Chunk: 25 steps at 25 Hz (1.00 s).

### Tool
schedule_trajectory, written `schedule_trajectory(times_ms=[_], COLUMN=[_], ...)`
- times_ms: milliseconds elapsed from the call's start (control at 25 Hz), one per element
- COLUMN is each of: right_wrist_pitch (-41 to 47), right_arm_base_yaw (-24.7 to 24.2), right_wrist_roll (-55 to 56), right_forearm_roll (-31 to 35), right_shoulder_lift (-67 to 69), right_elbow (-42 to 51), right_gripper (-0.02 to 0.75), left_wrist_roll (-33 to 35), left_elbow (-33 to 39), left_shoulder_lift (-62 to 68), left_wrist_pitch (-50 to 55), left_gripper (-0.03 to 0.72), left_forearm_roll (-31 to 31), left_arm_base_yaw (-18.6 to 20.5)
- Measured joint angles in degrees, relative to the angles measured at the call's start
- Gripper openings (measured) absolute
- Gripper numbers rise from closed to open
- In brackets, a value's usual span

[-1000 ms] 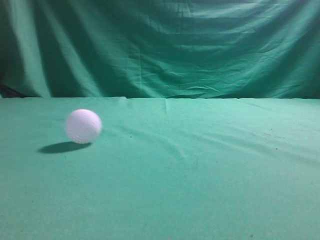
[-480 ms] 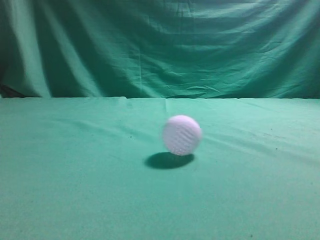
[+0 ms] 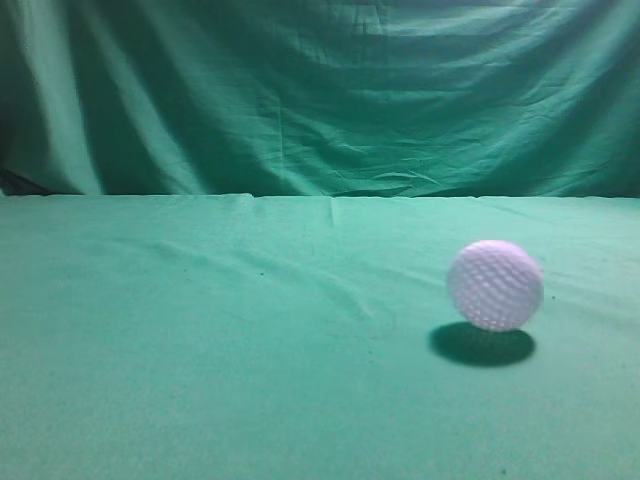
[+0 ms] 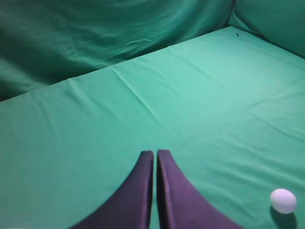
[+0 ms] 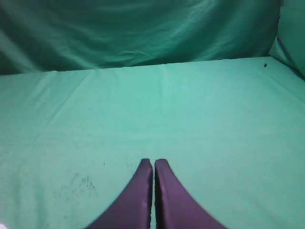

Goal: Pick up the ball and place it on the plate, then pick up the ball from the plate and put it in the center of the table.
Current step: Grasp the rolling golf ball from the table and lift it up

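The ball, a small white dimpled sphere, sits on the green cloth table at the right of the exterior view, with its shadow under it. It also shows in the left wrist view at the bottom right, well to the right of my left gripper, which is shut and empty. My right gripper is shut and empty over bare cloth; the ball is not clearly in that view. No plate is in view. Neither gripper shows in the exterior view.
A draped green backdrop curtain hangs behind the table's far edge. In the wrist views the curtain also rises at the far right corner. Faint dark specks mark the cloth left of my right gripper.
The ball has rolled from the left of the table across the middle to the right, and looks larger now. No gripper enters the exterior view.
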Motion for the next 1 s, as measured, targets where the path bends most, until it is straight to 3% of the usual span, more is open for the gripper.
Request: schedule_trajectory(times_ms=[360,560,800,1000], right_wrist_pitch=[-17.1,-7.8,9.7,14.2], right_arm_base_yaw=[0.0,0.0,0.0,0.0], right_wrist_roll=[1.3,1.0,0.5,0.5], right_forearm_roll=[1.9,2.0,2.0,5.2], right_shoulder_lift=[0.0,1.4,12.8,19.6], right_elbow=[0.1,-6.5,-18.0,-22.9], right_gripper=[0.000,0.000,0.000,0.000], left_wrist_roll=[0.1,0.1,0.3,0.3], left_elbow=[17.4,21.6,23.4,24.5], left_shoulder_lift=[-17.7,-21.7,-22.3,-22.3], left_wrist_pitch=[-2.3,-2.3,-2.5,-2.5], left_gripper=[0.000,0.000,0.000,0.000], left_forearm_roll=[2.5,5.0,6.7,6.9], left_arm_base_yaw=[0.0,0.0,0.0,0.0])
